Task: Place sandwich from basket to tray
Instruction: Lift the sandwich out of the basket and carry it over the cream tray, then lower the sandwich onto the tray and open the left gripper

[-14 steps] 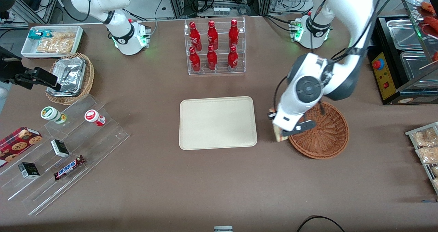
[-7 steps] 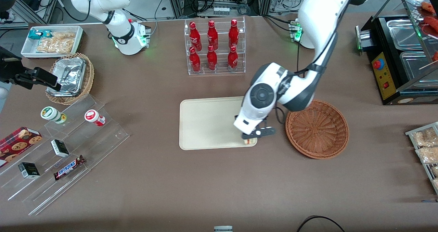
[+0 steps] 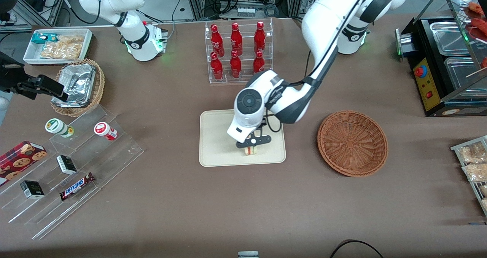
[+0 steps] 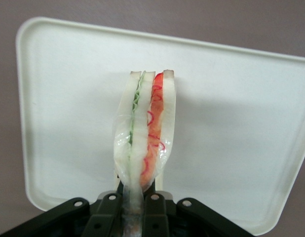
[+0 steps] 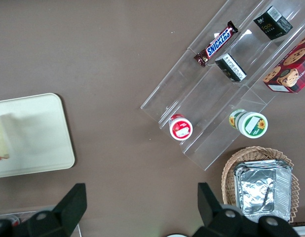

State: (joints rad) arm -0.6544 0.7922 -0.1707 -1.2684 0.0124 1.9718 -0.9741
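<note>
Gripper (image 3: 252, 145): we see it over the tray, a little below the middle of the front frame, its fingers (image 4: 110, 212) clamped on the sandwich.
Sandwich (image 3: 250, 150): we find it held on edge above the tray's half nearer the front camera; in the wrist view (image 4: 145, 153) its pale bread slices stand upright with green and red filling between them, and a clear film wraps them.
Tray (image 3: 217, 136): we note this cream-beige rectangle lies flat at the centre of the front frame; from the working wrist (image 4: 241, 123) it fills most of the picture under the sandwich.
Basket (image 3: 352, 142): we see the reddish-brown wicker round at centre right of the front frame, beside the tray, with nothing in it.
Bottle rack (image 3: 238, 51): we count six red bottles in a clear stand, upper centre of the front frame, farther from the camera than the tray.
Foil container basket (image 3: 78, 86): we see it at the left of the front frame, toward the parked arm's end.
</note>
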